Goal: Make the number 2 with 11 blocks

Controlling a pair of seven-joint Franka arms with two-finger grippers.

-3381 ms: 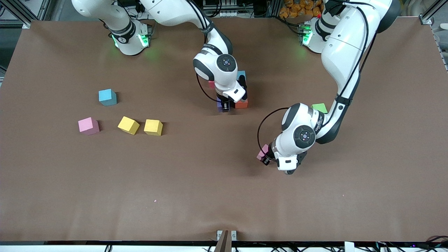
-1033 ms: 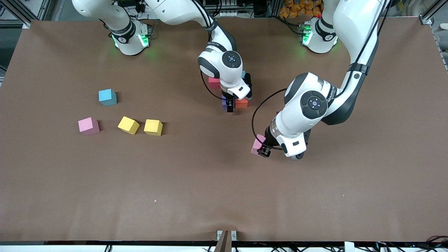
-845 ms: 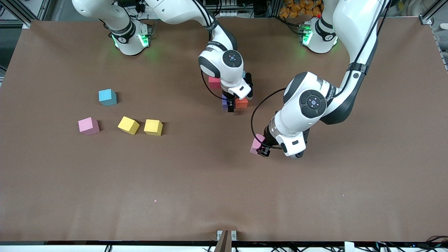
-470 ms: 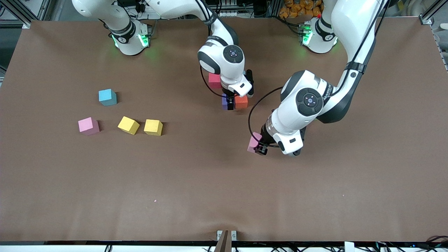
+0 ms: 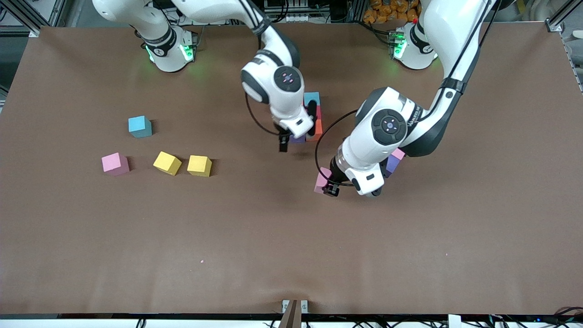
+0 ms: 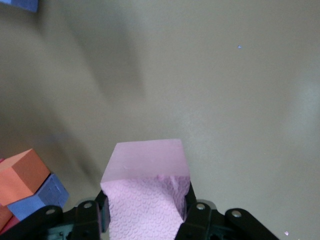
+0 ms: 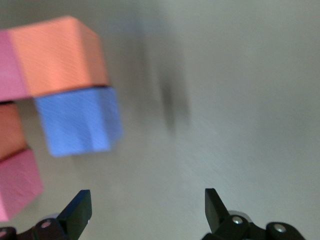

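My left gripper (image 5: pixel 327 186) is shut on a pink block (image 5: pixel 320 179) (image 6: pixel 146 192), held well above the table, nearer the front camera than the started figure. That figure is a tight cluster: a light blue block (image 5: pixel 312 97), two red ones (image 5: pixel 319 111), two orange ones (image 5: pixel 318 128) (image 7: pixel 60 52) and a purple one (image 5: pixel 298 139) (image 7: pixel 77 120). My right gripper (image 5: pixel 287 140) (image 7: pixel 147 210) hangs open and empty beside the purple block. Loose blocks lie toward the right arm's end: light blue (image 5: pixel 139 126), pink (image 5: pixel 115 163), and two yellow (image 5: pixel 167 163) (image 5: pixel 199 165).
A purple block (image 5: pixel 391 165) and a pink block (image 5: pixel 399 154) sit partly under the left arm's wrist. Bare brown table (image 5: pixel 273 246) stretches toward the front camera.
My left gripper has carried the pink block toward the cluster. My right gripper has lifted off the purple block and swung slightly toward the right arm's end.
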